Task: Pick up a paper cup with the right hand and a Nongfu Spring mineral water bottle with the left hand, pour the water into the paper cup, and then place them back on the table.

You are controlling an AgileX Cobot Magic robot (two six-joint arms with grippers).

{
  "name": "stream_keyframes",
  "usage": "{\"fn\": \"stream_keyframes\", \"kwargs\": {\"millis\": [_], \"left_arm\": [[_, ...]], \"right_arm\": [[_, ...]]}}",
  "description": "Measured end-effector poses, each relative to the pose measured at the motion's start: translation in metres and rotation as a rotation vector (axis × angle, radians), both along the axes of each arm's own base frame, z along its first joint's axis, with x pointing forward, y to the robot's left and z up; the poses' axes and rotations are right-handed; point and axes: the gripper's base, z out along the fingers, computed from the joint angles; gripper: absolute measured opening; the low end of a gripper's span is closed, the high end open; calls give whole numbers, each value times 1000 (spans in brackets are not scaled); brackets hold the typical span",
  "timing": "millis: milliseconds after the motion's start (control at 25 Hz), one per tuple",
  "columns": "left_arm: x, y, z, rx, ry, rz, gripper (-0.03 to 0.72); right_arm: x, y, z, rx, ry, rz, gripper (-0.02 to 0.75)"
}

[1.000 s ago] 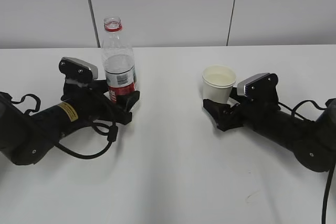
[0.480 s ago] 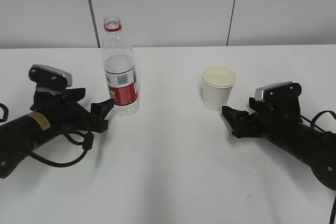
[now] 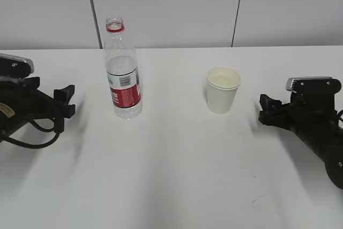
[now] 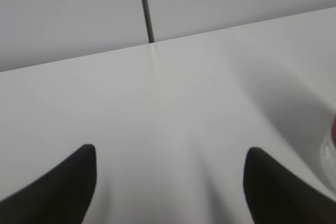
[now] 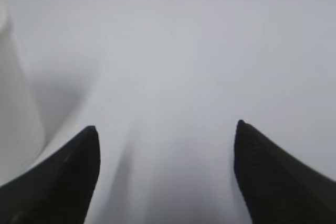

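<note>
White table (image 3: 177,175), upright bottle (image 3: 122,73) mouth-up beside cup (image 3: 223,89); left gripper (image 4: 168,182) and right gripper (image 5: 165,166) spread, empty.

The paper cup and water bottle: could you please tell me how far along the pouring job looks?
Apparently done: the off-white paper cup holds liquid, and it and the clear red-labelled plastic bottle stand upright on the white table. The left claw and right claw are open, empty, apart from them. Nothing visibly remains.

A white worktop (image 3: 177,175) fills the lower scene, bearing soft grey shadows. Behind it stands a pale grey panelled wall (image 3: 166,6) with two dark vertical seams (image 3: 93,9).
</note>
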Motion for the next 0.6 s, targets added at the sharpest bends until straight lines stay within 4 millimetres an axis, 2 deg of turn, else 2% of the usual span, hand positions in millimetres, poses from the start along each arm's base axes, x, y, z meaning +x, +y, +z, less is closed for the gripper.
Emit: {"fn": "stream_keyframes", "kwargs": {"millis": [200,360,600], "left_arm": [[0,13,9,45,40,70,531],[-2,22,20,64,61,112,531],[2,30,38,89,165,139,531]], "right_arm": [[2,-19,6,5,-18,-75,583],[3,-32,20,24,-31,-114,582],[1,-33,41,30,41,-95,582]]}}
